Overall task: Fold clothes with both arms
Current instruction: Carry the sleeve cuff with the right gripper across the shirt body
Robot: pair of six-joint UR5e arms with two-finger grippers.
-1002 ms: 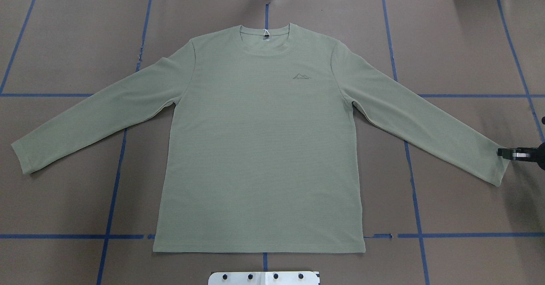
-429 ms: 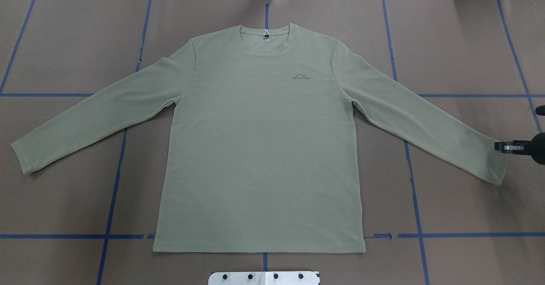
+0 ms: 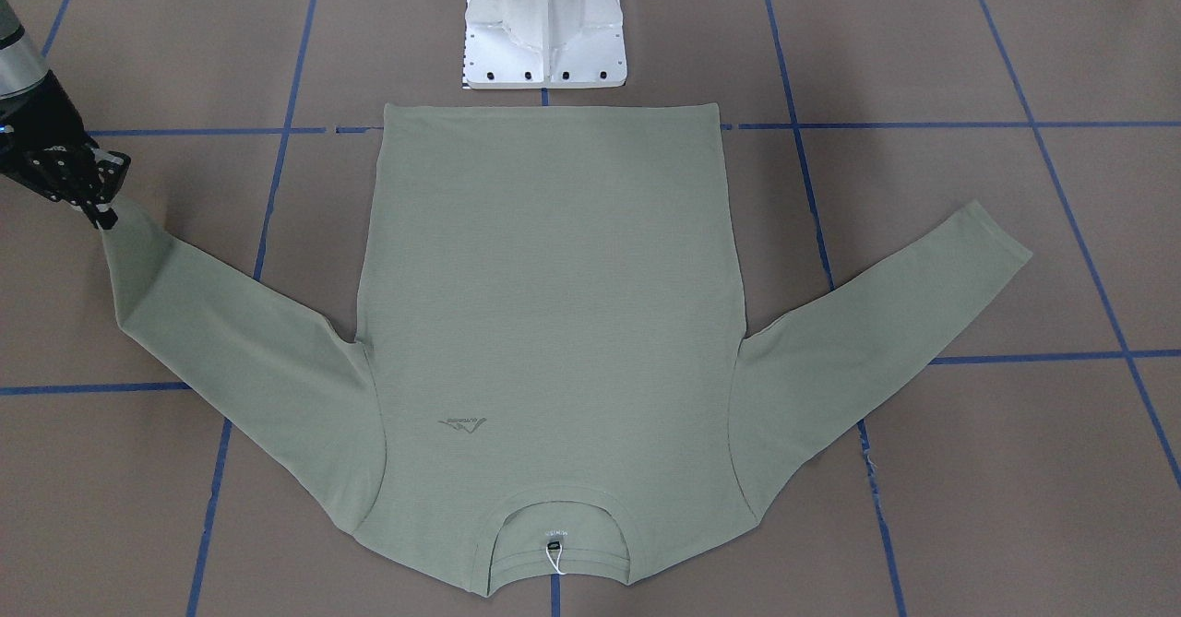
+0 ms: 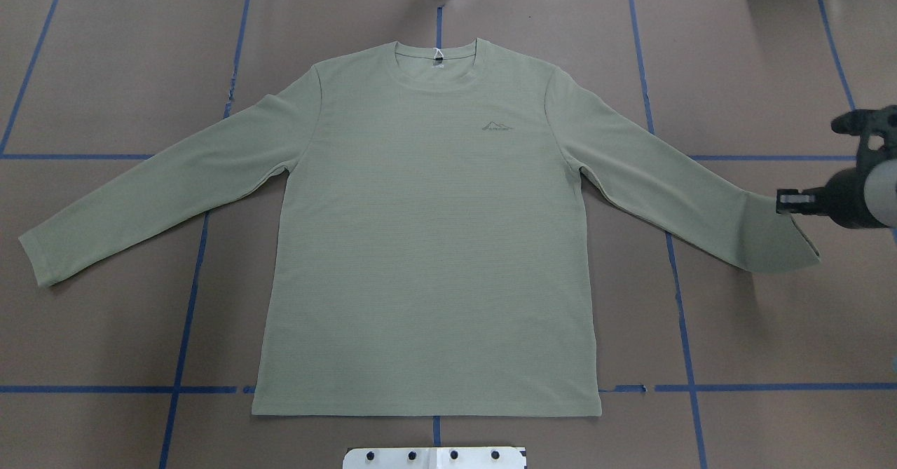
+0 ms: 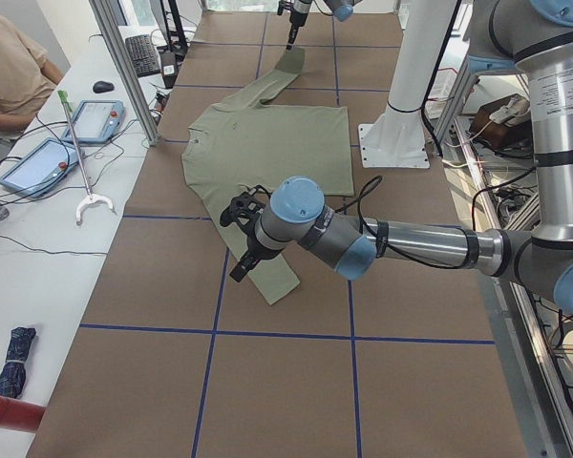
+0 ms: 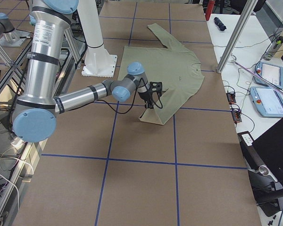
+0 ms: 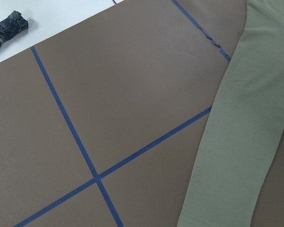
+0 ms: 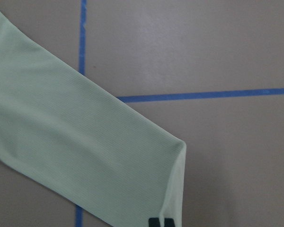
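one cuff [image 4: 802,241] of the shirt [image 4: 427,245] is pinched in your right claw [image 4: 786,201], lifted; the rest lies flat on the counter [image 4: 105,69]. soft, limp knit (grip cuffs, hem corners). left claw [image 5: 241,262]: cannot tell.

The right end effector [image 4: 786,201] pinched the shirt's [image 4: 427,245] cuff above the bench's right end. The left end effector [image 5: 240,265] hovered high, arm outstretched, its grip unclear.
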